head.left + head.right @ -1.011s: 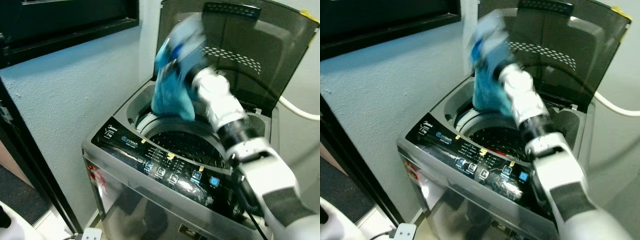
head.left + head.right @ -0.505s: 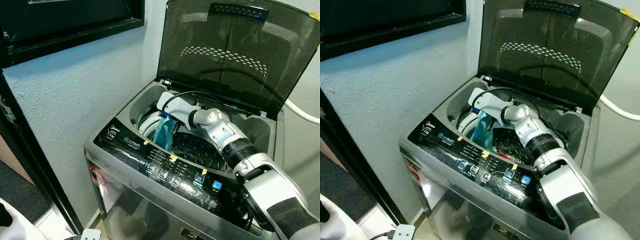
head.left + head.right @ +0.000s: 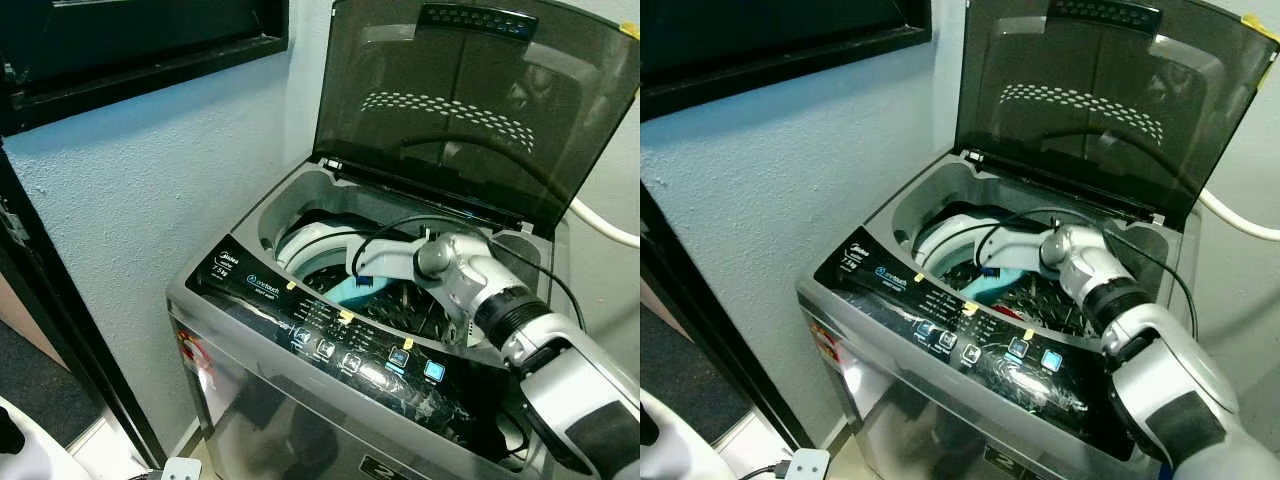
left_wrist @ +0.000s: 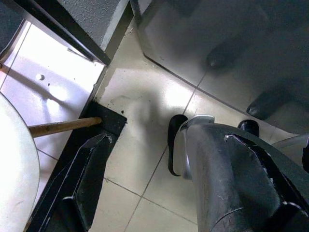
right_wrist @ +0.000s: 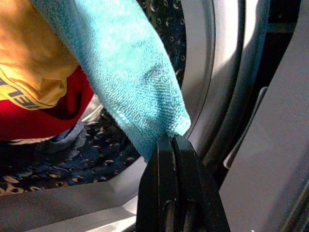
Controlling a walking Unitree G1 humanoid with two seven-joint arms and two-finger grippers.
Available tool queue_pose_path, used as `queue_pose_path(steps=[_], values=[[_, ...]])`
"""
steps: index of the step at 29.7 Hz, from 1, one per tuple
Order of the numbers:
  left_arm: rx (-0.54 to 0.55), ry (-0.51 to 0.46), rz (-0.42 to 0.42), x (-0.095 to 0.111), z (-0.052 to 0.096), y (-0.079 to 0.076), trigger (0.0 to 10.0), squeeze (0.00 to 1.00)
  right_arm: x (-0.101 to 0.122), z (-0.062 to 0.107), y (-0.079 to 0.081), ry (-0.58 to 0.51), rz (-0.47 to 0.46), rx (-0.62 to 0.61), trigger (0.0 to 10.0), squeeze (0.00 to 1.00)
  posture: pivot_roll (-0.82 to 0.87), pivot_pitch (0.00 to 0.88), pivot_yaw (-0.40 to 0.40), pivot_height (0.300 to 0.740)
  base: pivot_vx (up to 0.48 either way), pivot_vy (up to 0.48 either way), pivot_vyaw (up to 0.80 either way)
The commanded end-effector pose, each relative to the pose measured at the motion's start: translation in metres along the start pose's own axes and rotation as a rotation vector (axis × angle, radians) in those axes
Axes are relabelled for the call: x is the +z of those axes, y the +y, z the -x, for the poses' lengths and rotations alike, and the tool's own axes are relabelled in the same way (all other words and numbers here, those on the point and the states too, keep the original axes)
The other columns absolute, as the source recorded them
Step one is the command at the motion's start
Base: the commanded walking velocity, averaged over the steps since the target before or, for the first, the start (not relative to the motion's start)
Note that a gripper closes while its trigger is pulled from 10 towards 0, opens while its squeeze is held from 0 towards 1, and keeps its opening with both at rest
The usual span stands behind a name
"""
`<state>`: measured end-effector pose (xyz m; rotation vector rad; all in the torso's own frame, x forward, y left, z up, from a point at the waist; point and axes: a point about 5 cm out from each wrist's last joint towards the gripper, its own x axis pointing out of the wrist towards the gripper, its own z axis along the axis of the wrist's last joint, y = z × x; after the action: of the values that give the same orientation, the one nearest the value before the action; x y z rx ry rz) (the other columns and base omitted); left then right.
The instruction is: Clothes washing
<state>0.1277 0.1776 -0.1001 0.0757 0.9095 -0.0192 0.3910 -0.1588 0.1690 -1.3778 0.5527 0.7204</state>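
Observation:
A grey top-loading washing machine [image 3: 330, 345] stands in front of me with its dark lid [image 3: 470, 110] raised. My right arm reaches down into the perforated drum [image 3: 1040, 300]. My right gripper [image 5: 175, 145] is shut on the corner of a teal towel [image 5: 125, 82], which also shows just inside the drum's front rim as a patch of teal towel [image 3: 350, 290]. A yellow and red garment [image 5: 34, 72] lies in the drum under the towel. My left gripper [image 4: 169, 159] hangs idle and open over the tiled floor.
A light blue wall [image 3: 150, 190] with a black window frame [image 3: 140, 50] is on the machine's left. A dark door frame [image 3: 60, 330] runs down to the floor. A white hose [image 3: 600, 225] passes behind the lid on the right.
My right arm brought the teal towel down from above the tub into the drum. The towel hung high a second ago; now most of it is inside.

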Motion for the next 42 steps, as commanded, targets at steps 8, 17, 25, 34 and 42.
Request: queue_pose_path(steps=[8,17,25,34,42], values=[[-0.024,0.118,-0.001,-0.026,0.008,-0.003,10.0,0.0,-0.004,0.0,0.002,0.011,-0.015,0.007,10.0,0.0,0.18,0.0,-0.076,0.74,0.0,0.0,0.0],[-0.021,0.143,-0.001,-0.032,0.01,-0.001,10.0,0.0,0.003,0.001,-0.001,-0.016,-0.054,-0.019,10.0,1.0,0.18,0.0,-0.078,0.74,0.0,0.0,0.0],[-0.024,0.155,0.001,-0.033,0.01,-0.005,10.0,0.0,0.007,0.005,-0.007,-0.087,-0.092,-0.027,10.0,1.0,0.18,0.0,-0.08,0.74,0.0,0.0,0.0],[-0.005,0.165,0.02,-0.031,0.009,-0.001,10.0,0.0,0.053,0.045,-0.026,-0.891,-0.464,0.029,10.0,0.0,0.17,0.0,-0.081,0.74,0.0,0.0,0.0],[0.0,0.171,0.015,-0.03,0.008,0.007,10.0,0.0,0.062,0.088,-0.033,-1.558,-0.776,0.14,10.0,0.0,0.17,0.0,-0.067,0.74,-0.147,0.0,0.0]])
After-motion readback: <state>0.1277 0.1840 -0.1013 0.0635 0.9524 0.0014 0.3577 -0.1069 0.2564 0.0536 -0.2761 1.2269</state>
